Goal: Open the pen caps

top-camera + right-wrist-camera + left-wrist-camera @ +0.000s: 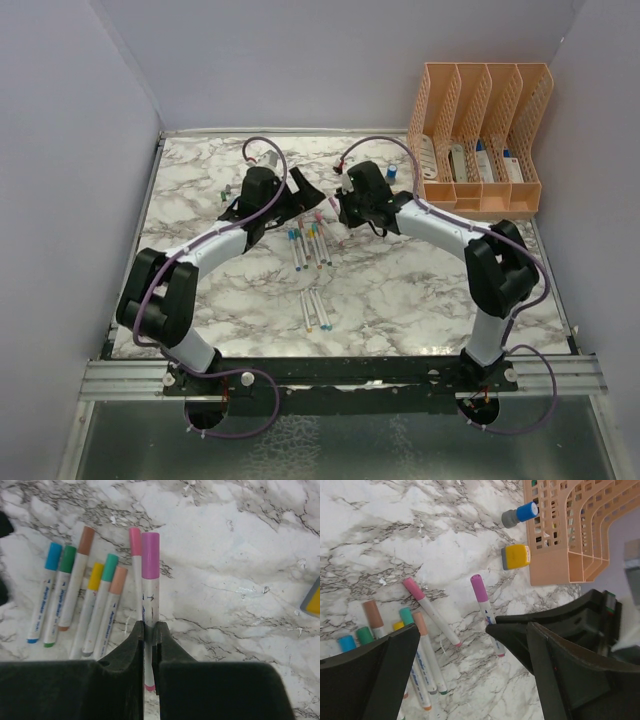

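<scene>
- Right tool [149, 630]: pressed together on the white barrel of the purple-capped pen [150, 600]. Its purple cap [150, 555] is on and points to 12 o'clock in the right wrist view.
- Left tool [452, 630]: spread wide, holding nothing, above the loose pens; at 9 o'clock of the right tool in the top view.
- Loose pens [75, 595]: capped, in a row on the bench [420, 290], at 9 o'clock of the pinched pen. The pink-capped pen [135, 542] lies just beside it.
- Second pen group [315, 308]: at 6 o'clock of the row, apart from it.
- Peach rack [480, 130]: at 2 o'clock on the bench. A blue bottle [520, 514] and a yellow bottle [516, 556] lie beside its base.
</scene>
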### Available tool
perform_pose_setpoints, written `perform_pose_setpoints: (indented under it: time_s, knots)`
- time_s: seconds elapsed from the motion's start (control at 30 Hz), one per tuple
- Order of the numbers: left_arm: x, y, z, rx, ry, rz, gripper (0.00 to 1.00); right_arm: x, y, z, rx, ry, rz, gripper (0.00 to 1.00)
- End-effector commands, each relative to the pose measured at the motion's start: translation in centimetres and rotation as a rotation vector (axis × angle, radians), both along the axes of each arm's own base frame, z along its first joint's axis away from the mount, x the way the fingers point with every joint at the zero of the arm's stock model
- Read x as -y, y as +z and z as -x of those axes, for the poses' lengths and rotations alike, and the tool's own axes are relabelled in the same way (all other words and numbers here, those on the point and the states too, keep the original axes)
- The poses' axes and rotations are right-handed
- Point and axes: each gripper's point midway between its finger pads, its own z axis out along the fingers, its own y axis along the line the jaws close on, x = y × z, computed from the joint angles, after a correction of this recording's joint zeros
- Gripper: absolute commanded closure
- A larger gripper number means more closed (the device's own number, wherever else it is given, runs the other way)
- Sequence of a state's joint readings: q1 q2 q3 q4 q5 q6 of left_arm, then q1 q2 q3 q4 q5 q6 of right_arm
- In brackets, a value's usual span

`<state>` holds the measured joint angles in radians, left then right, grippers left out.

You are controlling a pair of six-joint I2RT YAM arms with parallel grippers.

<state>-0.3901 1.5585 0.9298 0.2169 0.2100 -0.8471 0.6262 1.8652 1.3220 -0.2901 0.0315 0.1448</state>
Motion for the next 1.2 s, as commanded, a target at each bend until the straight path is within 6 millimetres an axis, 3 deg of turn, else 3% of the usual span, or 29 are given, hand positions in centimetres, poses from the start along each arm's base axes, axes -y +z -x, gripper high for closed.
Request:
perform_pose_setpoints:
  time_s: [0.0,0.3,0.43,0.57,0.63,0.83,1.17]
  knots:
    - [1.9,1.6,-1.5,0.054,-0.003,0.023,0.1,-1.7,3.7,1.0,0.032,0.07,-0.143,0.99]
    - [5.0,1.6,-2.2,0.061,-0.049,0.038,0.2,-2.8,6.4,3.1,0.041,0.154,-0.251,0.99]
    - [5.4,2.0,-2.1,0.072,-0.056,0.048,0.32,-2.8,7.0,3.7,0.054,0.168,-0.273,0.99]
    - [5.7,1.9,-2.0,0.073,-0.061,0.049,0.37,-2.8,7.4,4.1,0.058,0.182,-0.289,0.99]
    - [5.8,0.7,-2.0,0.049,-0.064,0.04,0.39,-2.8,7.6,4.2,0.062,0.185,-0.295,0.99]
    - [6.2,0.3,-1.5,0.041,-0.074,0.04,0.49,-2.8,8.0,4.3,0.074,0.187,-0.309,0.99]
    - [6.1,0.4,-1.4,0.042,-0.071,0.046,0.9,-2.8,8.0,4.5,0.078,0.195,-0.312,0.99]
